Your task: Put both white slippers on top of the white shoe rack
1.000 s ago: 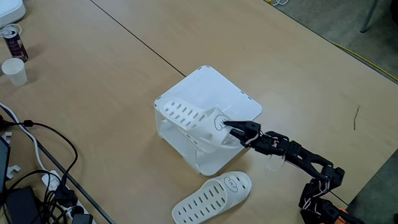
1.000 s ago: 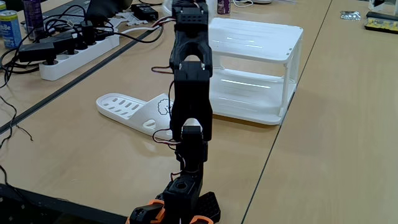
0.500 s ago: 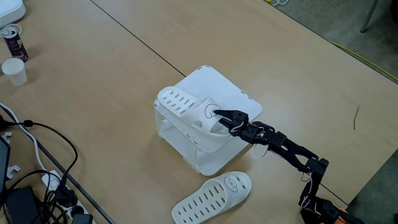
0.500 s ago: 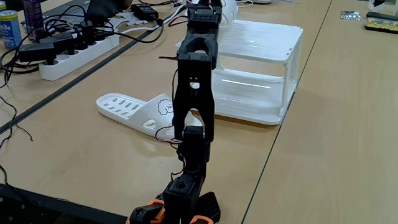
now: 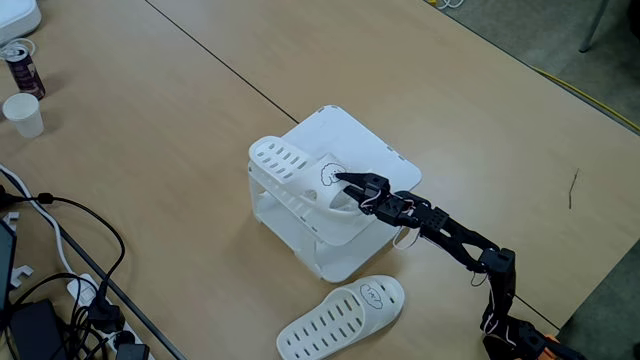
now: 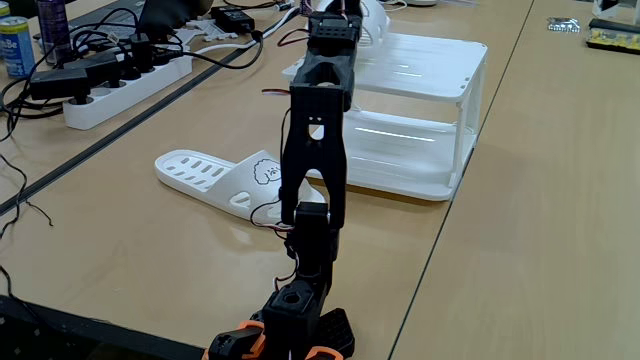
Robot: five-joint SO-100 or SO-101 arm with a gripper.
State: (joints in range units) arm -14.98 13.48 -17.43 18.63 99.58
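The white shoe rack [image 5: 350,150] sits mid-table in the fixed view from above, its flat top panel carrying one of the white slippers [image 5: 295,175], which lies toward the panel's 9 o'clock side with its heel reaching about to that edge. The arm reaches in from 4 o'clock, and the gripper [image 5: 345,181] is clenched on this slipper's strap. The second slipper [image 5: 340,315] lies flat on the table at the rack's 6 o'clock, untouched. I see little risk in the release: with nearly all of the slipper over the panel, opening the jaws here should leave it on top, and it crowds nothing yet but leaves the free panel space at 1 o'clock for its mate. A small black cartoon-face mark shows on each strap; its lettering is too small to read, as are the cans' labels [image 5: 22,68].
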